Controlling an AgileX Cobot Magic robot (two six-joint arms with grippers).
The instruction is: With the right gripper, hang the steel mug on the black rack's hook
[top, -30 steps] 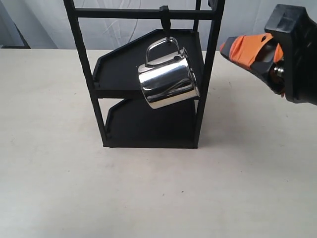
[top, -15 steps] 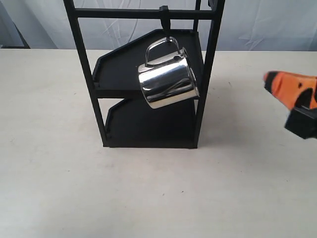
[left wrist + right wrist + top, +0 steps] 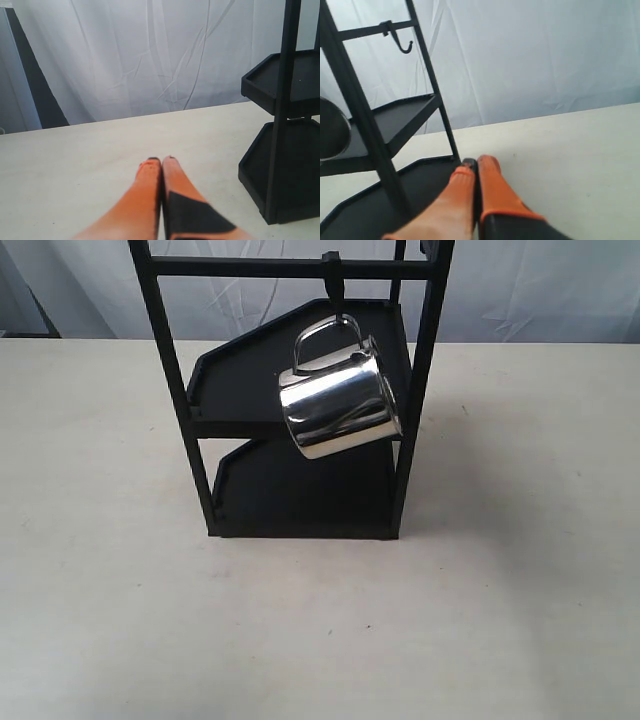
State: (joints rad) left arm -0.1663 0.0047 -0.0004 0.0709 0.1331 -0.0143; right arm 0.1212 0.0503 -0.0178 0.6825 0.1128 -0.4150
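The steel mug [image 3: 338,403] hangs tilted by its looped handle from the hook [image 3: 333,285] under the top crossbar of the black rack [image 3: 170,370]. No gripper touches it, and neither arm shows in the exterior view. In the right wrist view my right gripper [image 3: 476,162] is shut and empty, well above the table by the rack's lower tray [image 3: 385,200]. A sliver of the mug [image 3: 332,132] shows at that view's edge. A second hook [image 3: 400,40] on the rack is bare. My left gripper [image 3: 161,160] is shut and empty above the table, beside the black rack [image 3: 282,110].
The pale table [image 3: 320,640] spreads in front of and to both sides of the rack. White cloth [image 3: 520,290] hangs behind it. The rack's two shelves hold nothing.
The right gripper has drawn back to the right and downward, leaving the exterior view. The mug stays hanging on the hook, unmoved.
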